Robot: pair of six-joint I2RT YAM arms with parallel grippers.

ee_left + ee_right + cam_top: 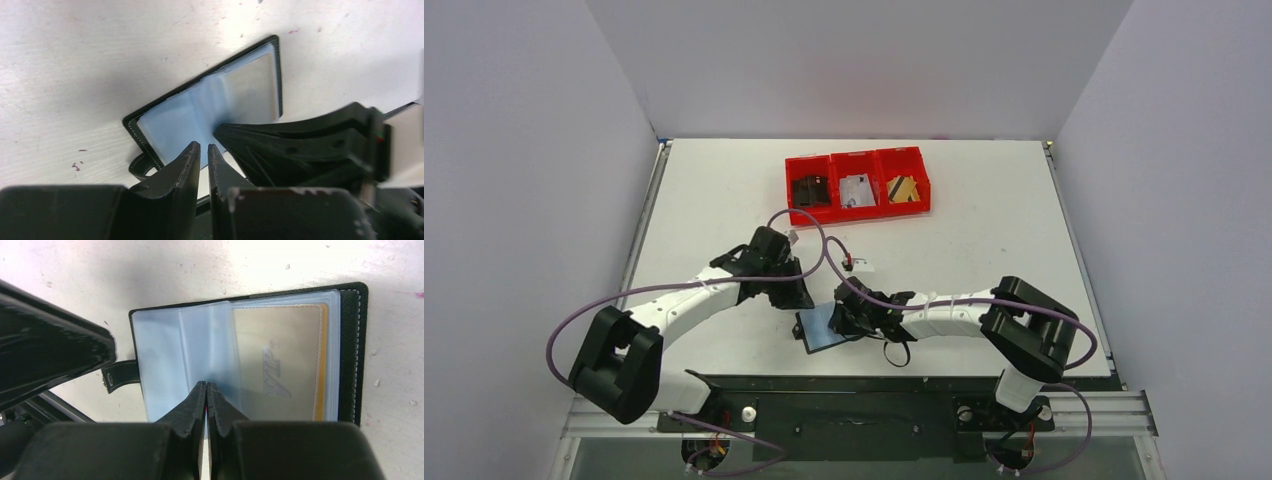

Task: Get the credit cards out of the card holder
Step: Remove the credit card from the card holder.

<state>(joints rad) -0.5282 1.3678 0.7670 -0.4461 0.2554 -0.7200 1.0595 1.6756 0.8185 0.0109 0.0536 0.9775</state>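
The black card holder (pixel 822 329) lies open on the table near the front edge, its bluish clear sleeves facing up. In the right wrist view a gold credit card (pixel 277 360) sits inside the right-hand sleeve of the card holder (pixel 350 350). My right gripper (pixel 206 384) is shut, its tips over the sleeves' middle fold. My left gripper (pixel 202 146) hovers at the far edge of the card holder (pixel 200 105), with its jaws a narrow gap apart and nothing between them. The two grippers (pixel 796 298) (pixel 844 318) flank the holder.
A red three-part bin (pixel 857 155) stands at the back. It holds black cards (pixel 811 190), a white card (pixel 857 190) and gold cards (pixel 904 188). The holder's snap strap (pixel 117 380) sticks out on its left. The table's front edge runs just below the holder.
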